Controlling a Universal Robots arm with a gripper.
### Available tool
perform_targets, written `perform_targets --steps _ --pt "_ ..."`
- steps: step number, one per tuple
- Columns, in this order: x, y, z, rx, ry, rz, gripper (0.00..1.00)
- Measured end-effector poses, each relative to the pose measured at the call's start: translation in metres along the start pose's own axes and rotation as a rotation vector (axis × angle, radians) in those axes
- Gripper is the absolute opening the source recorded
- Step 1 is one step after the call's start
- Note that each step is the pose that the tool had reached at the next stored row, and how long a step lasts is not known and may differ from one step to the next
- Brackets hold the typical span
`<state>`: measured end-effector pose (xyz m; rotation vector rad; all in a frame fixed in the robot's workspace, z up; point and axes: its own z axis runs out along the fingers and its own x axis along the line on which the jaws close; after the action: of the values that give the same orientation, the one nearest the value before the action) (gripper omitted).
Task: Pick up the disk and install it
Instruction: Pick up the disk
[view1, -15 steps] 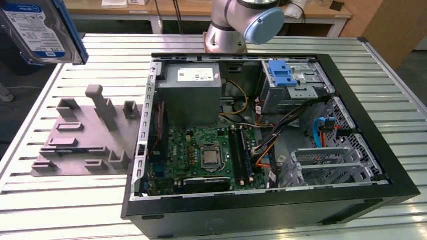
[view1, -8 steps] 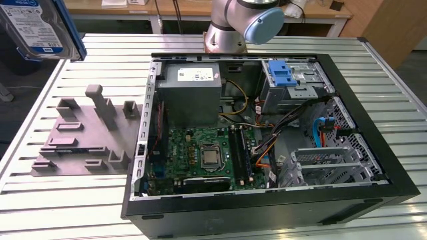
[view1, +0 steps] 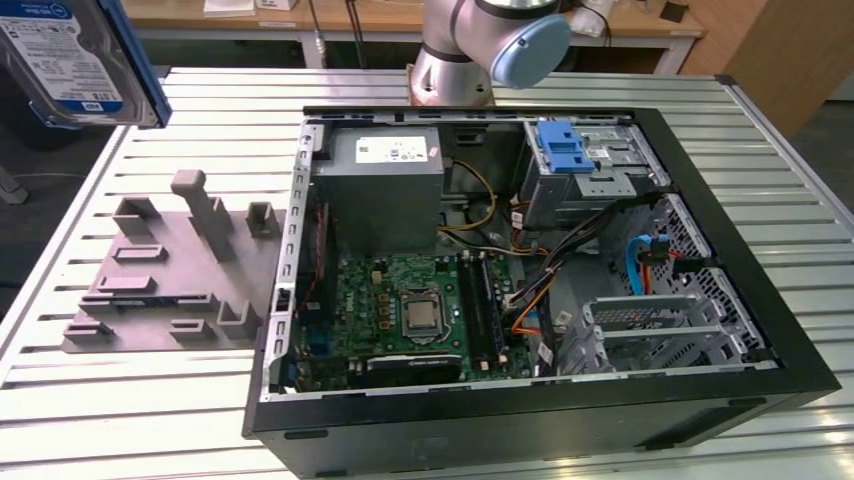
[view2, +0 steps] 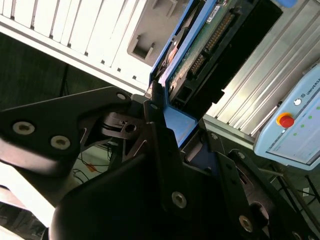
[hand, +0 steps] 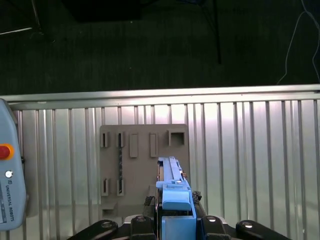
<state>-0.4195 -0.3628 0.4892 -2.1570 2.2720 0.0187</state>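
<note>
Pick-up step done, install not yet: the hand (view2: 180, 120) is clamped on the disk (view2: 212, 37), its fingers (view2: 155, 102) pressing the blue rails from both sides, also seen in the first wrist view with the disk (hand: 172, 177) edge-on in the grip. In the exterior view the disk (view1: 74, 60) hangs in the air at the exterior view's left, label showing, tilted, well apart from the open computer case (view1: 747, 250). First wrist view puts it over the grey fixture plate (hand: 145, 150) on the table (hand: 250, 150), not touching it. Judgement: what's left calls for carrying the disk across to the case and lining its rails up with a drive bay, likely in the empty metal cage by the blue and red cables. In the way: loose cables (view1: 567, 245) running past the cage, the case rim. Motherboard (view1: 414, 310) lower down in the case. Teach pendant (hand: 7, 185) on the table near the plate.
</note>
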Motion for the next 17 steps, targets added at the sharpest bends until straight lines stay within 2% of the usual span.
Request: perform_targets --steps 8,17 --pt "0.0163 -0.0028 -0.0002 0.0 0.0 0.0 0.37" --pt "0.0214 -0.0201 -0.0003 -0.0027 0.0 0.0 0.37"
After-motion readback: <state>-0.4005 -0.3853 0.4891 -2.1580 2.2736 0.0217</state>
